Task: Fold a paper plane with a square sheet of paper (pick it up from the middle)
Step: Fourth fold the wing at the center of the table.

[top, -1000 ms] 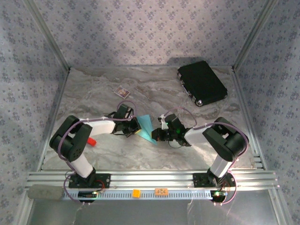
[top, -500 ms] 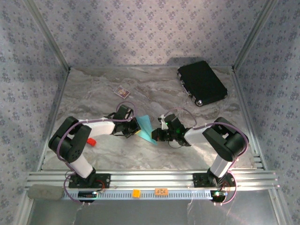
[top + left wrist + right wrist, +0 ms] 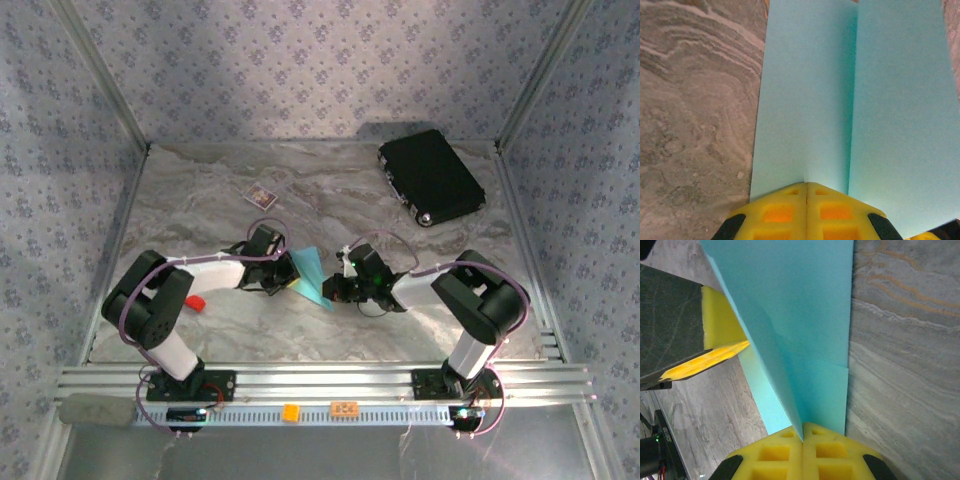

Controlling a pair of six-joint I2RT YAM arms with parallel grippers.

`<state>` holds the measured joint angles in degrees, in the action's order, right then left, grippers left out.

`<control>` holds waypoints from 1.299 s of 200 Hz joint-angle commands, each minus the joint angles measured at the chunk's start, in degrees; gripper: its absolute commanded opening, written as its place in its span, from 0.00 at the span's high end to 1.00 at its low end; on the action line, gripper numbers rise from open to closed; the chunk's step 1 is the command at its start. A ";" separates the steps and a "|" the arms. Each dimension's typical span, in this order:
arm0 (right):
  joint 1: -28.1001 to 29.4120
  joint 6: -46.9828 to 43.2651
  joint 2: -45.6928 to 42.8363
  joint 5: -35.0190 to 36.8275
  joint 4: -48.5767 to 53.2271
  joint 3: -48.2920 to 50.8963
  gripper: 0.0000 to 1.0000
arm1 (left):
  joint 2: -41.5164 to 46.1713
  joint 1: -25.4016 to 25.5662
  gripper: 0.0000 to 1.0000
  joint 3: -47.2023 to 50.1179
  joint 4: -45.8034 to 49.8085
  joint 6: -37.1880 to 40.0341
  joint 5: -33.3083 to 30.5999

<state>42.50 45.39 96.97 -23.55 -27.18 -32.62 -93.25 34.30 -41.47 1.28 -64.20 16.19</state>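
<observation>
Four fingers point(image 3: 775, 216) pinch paper point(image 3: 807, 90) (wrist-view crease point(image 3: 855, 100)).

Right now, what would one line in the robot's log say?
paper: light blue, creased | left gripper: shut on paper | right gripper: shut on paper | black case: far right corner

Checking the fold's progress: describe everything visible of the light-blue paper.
The light-blue paper is thin, plain and matte, folded over itself along a straight crease so that layers overlap. It sits mid-table between the two arms and looks raised and tilted rather than flat. The left gripper and the right gripper are each shut on an edge of it, from opposite sides. Whether it touches the table is unclear.
</observation>
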 commanded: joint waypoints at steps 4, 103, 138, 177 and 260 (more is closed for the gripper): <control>0.43 1.99 1.34 1.22 2.48 -0.52 0.96 | 1.09 0.15 1.00 1.49 3.05 -0.70 -3.26; -0.50 3.98 3.14 -0.22 -1.24 0.90 0.97 | 4.62 0.10 0.97 -0.23 -7.34 4.59 3.26; -0.86 4.70 3.91 -0.87 -2.56 1.24 0.97 | 0.67 0.15 0.98 -1.74 -9.89 4.53 6.91; -1.02 4.77 3.29 -1.13 -3.86 1.86 0.96 | -1.94 0.17 0.98 -2.21 -11.82 3.91 7.61; -1.12 4.96 3.52 -1.26 -3.24 1.51 0.96 | -4.95 0.18 0.97 -3.46 -11.17 4.00 7.33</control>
<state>41.47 49.95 98.65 -25.78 -31.77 -31.64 -97.32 34.26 -43.75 -9.28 -60.71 22.96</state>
